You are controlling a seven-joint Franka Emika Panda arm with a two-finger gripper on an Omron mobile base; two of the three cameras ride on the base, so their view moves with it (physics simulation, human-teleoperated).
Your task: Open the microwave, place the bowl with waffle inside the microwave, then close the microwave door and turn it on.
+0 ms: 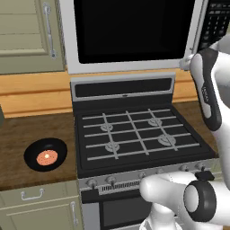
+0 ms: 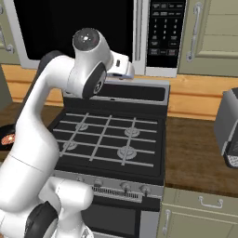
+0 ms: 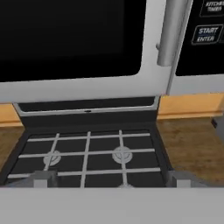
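Observation:
The microwave [image 1: 134, 67] hangs above the stove with its keypad panel [image 2: 166, 32] on the right. The microwave door [image 3: 74, 39] has a black window and a grey bar handle [image 3: 171, 30]; its handle side seems to stand slightly out from the keypad panel. My gripper [image 3: 111, 179] is open, just below and in front of the handle, with nothing between its fingertips [image 3: 41, 178]. Its hand [image 2: 122, 67] hovers over the stove's back. The black bowl [image 1: 45, 154] with the orange waffle [image 1: 46, 157] rests on the wooden counter left of the stove, and its edge [image 2: 7, 137] peeks past my arm.
The black gas stove [image 1: 134, 134] with grey grates lies directly under the microwave. A grey toaster [image 2: 228, 128] stands on the counter [image 2: 195, 153] to the right. Beige cabinets [image 1: 27, 31] flank the microwave, and drawers [image 1: 36, 197] sit below the counter.

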